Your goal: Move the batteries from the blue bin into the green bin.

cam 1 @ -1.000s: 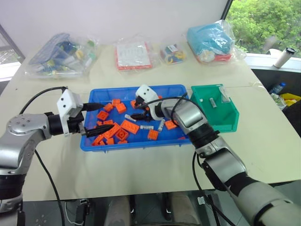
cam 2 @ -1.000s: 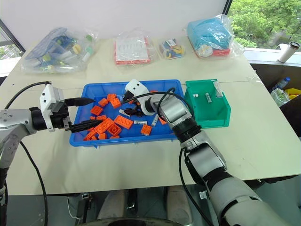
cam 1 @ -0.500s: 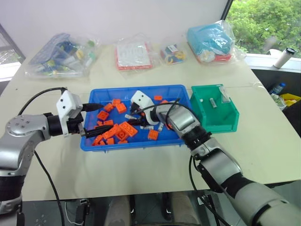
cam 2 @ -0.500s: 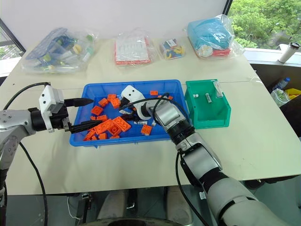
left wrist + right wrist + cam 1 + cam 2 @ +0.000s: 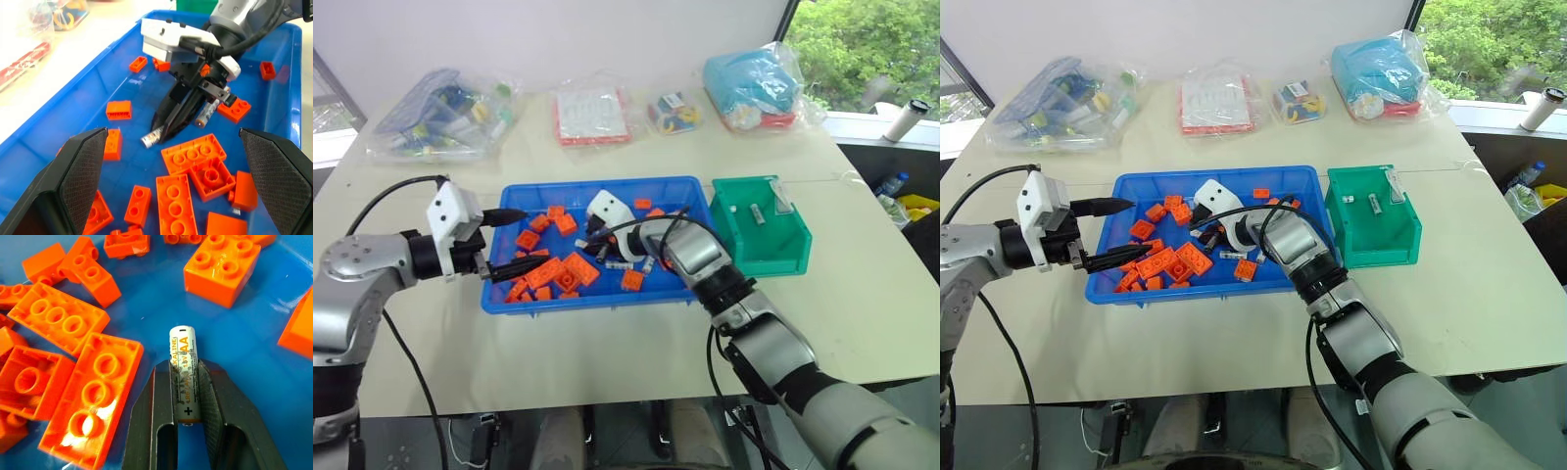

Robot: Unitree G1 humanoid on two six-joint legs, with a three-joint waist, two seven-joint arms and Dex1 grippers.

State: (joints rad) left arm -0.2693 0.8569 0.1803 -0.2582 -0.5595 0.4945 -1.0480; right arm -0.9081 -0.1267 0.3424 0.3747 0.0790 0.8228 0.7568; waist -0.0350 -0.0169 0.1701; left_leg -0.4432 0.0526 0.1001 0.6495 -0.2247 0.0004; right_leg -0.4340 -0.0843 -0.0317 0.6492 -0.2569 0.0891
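The blue bin (image 5: 597, 186) lies mid-table, strewn with orange bricks (image 5: 570, 269) and a few batteries. My right gripper (image 5: 185, 364) reaches down to the bin floor and is shut on one silver AA battery (image 5: 183, 347), which lies flat between its fingers. The left wrist view shows the same gripper (image 5: 164, 134) with that battery (image 5: 152, 137) at its tips, and another battery (image 5: 205, 113) lies close beside it. My left gripper (image 5: 522, 240) stands open over the bin's left end, holding nothing. The green bin (image 5: 759, 240) sits against the blue bin's right side with a small silver cylinder (image 5: 756, 212) inside.
Several clear bags of parts (image 5: 440, 113) (image 5: 590, 116) (image 5: 674, 110) (image 5: 754, 88) line the back of the table. A white cup (image 5: 906, 119) stands on the ledge at far right. Bare tabletop (image 5: 607, 352) runs in front of the bins.
My right gripper moved left within the blue bin, lowered to the floor and closed on a battery. The left gripper stayed open and nearly still.
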